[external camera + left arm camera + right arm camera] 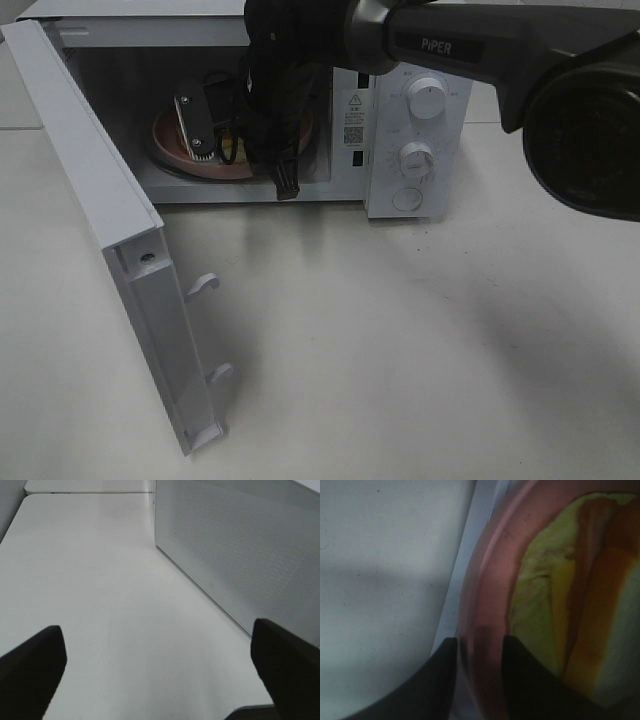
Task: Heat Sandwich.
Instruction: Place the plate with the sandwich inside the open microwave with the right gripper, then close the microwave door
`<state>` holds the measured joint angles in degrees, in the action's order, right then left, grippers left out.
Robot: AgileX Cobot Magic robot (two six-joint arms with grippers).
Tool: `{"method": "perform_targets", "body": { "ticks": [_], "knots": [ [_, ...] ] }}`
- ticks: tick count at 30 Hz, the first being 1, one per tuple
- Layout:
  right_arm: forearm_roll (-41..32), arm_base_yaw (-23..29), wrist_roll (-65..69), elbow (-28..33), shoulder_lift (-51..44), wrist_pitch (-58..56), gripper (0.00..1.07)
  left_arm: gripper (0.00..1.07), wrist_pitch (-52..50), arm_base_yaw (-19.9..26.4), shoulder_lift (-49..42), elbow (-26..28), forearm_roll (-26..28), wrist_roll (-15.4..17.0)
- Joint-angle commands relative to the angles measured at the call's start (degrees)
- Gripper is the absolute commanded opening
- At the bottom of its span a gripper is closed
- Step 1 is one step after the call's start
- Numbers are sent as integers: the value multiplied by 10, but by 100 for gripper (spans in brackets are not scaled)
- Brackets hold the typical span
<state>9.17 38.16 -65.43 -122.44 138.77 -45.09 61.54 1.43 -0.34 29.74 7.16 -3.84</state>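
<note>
Sandwich (555, 595) is sitting on the pink plate (487, 570) inside the open microwave (440, 160). Right claw (479, 641) is in there too, jaws narrow and straddling the plate's rim, with the sandwich right beside one finger. Honestly can't tell if it's pinching the rim or loose. Left claw (156, 627) is spread wide over the bench (100, 570), just outside the microwave's side wall.

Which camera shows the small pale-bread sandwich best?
The right wrist view: the small sandwich of pale bread, golden-brown crust and yellowish-green filling shows close up, on the round pink plate. The exterior high view hides nearly all of it behind the black arm. The left wrist view shows none of it.
</note>
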Motion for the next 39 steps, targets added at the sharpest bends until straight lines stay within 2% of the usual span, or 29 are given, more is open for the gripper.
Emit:
{"method": "perform_targets", "body": {
  "ticks": [1,4,5,6,9,17,25,39],
  "knots": [
    [3,-2,21,-7,0,3,50,95,-2,2,-3,-1,1,3],
    [3,-2,47,-3,-1,3,65,95,-2,2,-3,-1,1,3],
    [3,-2,56,1,-3,3,73,95,-2,2,-3,-1,1,3],
    [3,-2,56,1,-3,3,73,95,-2,2,-3,-1,1,3],
    [3,-2,60,24,-15,16,83,95,-2,2,-3,-1,1,3],
    [31,-1,65,82,-49,45,82,95,-2,2,-3,-1,1,3],
    [33,-1,66,165,-109,109,81,95,-2,2,-3,-1,1,3],
    [33,-1,98,348,-232,184,78,95,-2,2,-3,-1,1,3]
  ]
}}
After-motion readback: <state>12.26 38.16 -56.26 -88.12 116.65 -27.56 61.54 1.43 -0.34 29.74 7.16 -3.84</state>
